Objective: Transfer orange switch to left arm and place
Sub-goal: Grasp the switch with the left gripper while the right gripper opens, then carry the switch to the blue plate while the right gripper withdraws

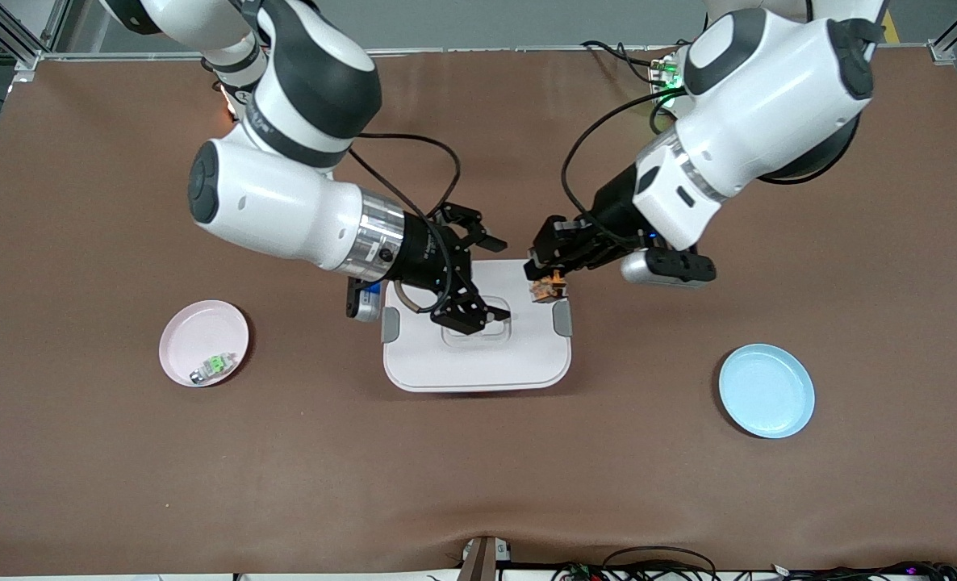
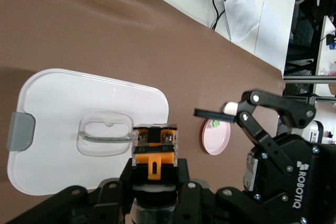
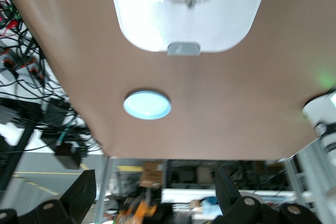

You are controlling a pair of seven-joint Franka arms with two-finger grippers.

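Note:
The orange switch (image 1: 549,287) (image 2: 155,153), black with orange parts, hangs over the edge of the white box (image 1: 446,359) (image 2: 52,108) toward the left arm's end. My left gripper (image 1: 546,278) (image 2: 155,179) is shut on it. My right gripper (image 1: 501,278) (image 3: 155,198) is open over the box lid beside the switch and apart from it, with nothing gripped between its fingers. The left wrist view shows that right gripper (image 2: 247,121) off to one side. The box's clear lid handle (image 2: 105,132) lies below the switch.
A pink plate (image 1: 192,327) (image 2: 223,142) toward the right arm's end holds a small green-and-silver component (image 1: 211,367). A blue plate (image 1: 766,390) (image 3: 147,104) lies toward the left arm's end. Grey latches (image 1: 562,320) stick out from the box sides. Brown cloth covers the table.

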